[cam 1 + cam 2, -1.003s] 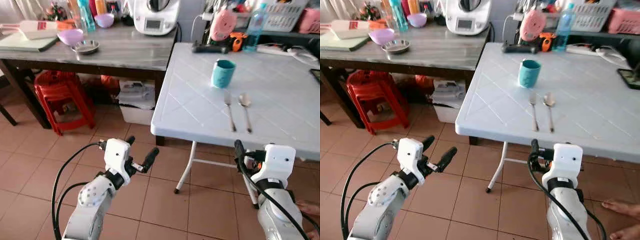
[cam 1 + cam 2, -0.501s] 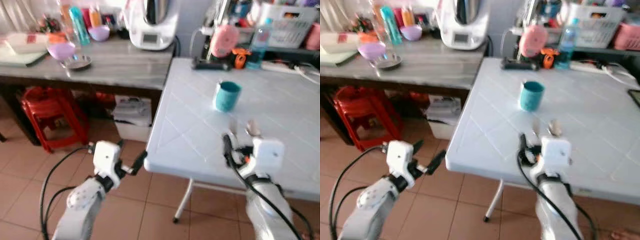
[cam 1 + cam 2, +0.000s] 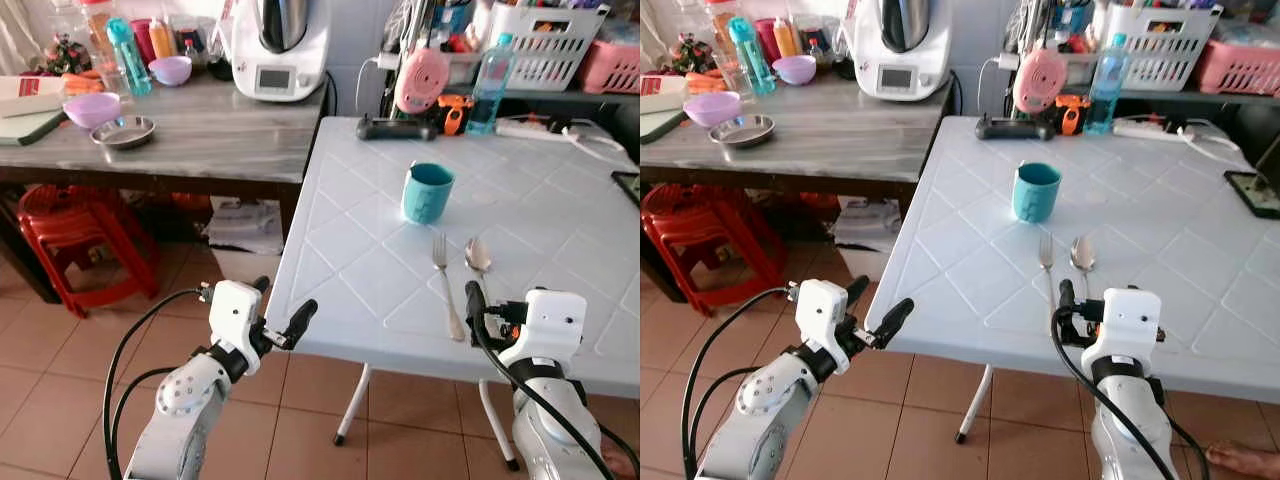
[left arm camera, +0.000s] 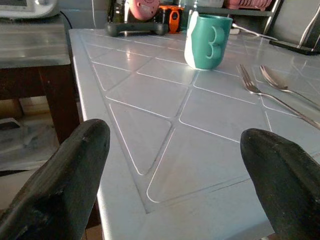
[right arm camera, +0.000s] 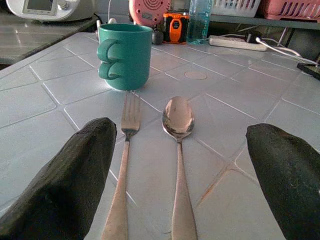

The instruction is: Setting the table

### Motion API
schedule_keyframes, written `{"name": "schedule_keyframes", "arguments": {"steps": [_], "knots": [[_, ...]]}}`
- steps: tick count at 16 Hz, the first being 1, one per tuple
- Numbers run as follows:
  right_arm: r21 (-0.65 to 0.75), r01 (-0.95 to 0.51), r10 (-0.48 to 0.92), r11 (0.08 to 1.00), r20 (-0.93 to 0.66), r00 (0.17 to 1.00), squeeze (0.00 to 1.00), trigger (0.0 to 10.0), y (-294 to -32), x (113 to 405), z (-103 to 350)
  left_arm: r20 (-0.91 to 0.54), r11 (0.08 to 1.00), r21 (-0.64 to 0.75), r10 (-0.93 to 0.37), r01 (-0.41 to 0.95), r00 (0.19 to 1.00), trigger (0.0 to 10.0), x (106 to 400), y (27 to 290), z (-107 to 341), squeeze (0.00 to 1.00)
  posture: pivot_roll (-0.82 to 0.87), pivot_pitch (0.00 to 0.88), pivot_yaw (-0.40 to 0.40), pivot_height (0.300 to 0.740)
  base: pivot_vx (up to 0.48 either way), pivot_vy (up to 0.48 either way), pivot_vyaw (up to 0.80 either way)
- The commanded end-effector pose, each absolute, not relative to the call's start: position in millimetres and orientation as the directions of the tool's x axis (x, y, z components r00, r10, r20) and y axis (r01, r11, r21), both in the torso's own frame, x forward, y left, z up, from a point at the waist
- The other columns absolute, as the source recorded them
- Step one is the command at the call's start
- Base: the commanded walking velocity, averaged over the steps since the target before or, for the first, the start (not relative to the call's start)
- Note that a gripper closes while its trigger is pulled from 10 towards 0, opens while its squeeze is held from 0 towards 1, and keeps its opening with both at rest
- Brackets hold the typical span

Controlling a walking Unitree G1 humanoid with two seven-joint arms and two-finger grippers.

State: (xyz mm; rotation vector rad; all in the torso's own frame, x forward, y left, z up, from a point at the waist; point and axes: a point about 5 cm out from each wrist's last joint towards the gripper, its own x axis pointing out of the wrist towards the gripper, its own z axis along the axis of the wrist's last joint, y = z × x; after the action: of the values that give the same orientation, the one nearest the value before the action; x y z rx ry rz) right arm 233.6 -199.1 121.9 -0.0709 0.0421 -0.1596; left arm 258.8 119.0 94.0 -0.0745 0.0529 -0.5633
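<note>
Right hand [image 5: 175,165], released, should close squarely over the spoon just beside the fork, near the teal mug [image 5: 125,55].

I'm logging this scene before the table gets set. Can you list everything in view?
Table: 1, white, front right.
Mug: 1, teal, on table.
Fork: 1, silver, in front of mug.
Spoon: 1, silver, beside fork.
Counter: 1, grey, left.
Stool: 1, red, under counter.
Steel dish: 1, silver, on counter.
Left gripper: open, beside table edge.
Right gripper: open, over fork and spoon handles.
</note>
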Motion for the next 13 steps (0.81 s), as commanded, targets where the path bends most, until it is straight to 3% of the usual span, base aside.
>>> {"name": "schedule_keyframes", "arguments": {"steps": [1, 4, 8, 13], "knots": [[-0.065, 0.156, -0.159, 0.986, -0.037, 0.987, 0.00, 10.0, -198, 234, 123, -0.035, 0.841, -0.069, -0.540, 0.537, 0.841, 10.0, 259, 120, 95, 0.00, -0.06, 0.021, 0.018, 0.740, 0.000, 0.000, -0.80], [-0.064, 0.159, -0.162, 0.985, -0.035, 0.986, 0.00, 10.0, -199, 235, 123, -0.038, 0.835, -0.061, -0.549, 0.546, 0.835, 10.0, 260, 118, 95, 0.00, -0.06, 0.023, 0.019, 0.740, 0.000, 0.000, -0.80], [-0.064, 0.142, -0.144, 0.988, -0.033, 0.989, 0.00, 10.0, -198, 240, 125, -0.036, 0.830, -0.056, -0.557, 0.555, 0.829, 10.0, 261, 118, 97, 0.00, -0.06, 0.032, 0.017, 0.740, 0.000, 0.000, 0.00], [-0.089, 0.081, -0.085, 0.993, -0.039, 0.996, 0.00, 10.0, -206, 269, 134, -0.052, 0.760, -0.002, -0.649, 0.649, 0.759, 10.0, 254, 132, 102, 0.00, -0.05, 0.051, 0.019, 0.740, 0.000, 0.000, 0.00]]}}
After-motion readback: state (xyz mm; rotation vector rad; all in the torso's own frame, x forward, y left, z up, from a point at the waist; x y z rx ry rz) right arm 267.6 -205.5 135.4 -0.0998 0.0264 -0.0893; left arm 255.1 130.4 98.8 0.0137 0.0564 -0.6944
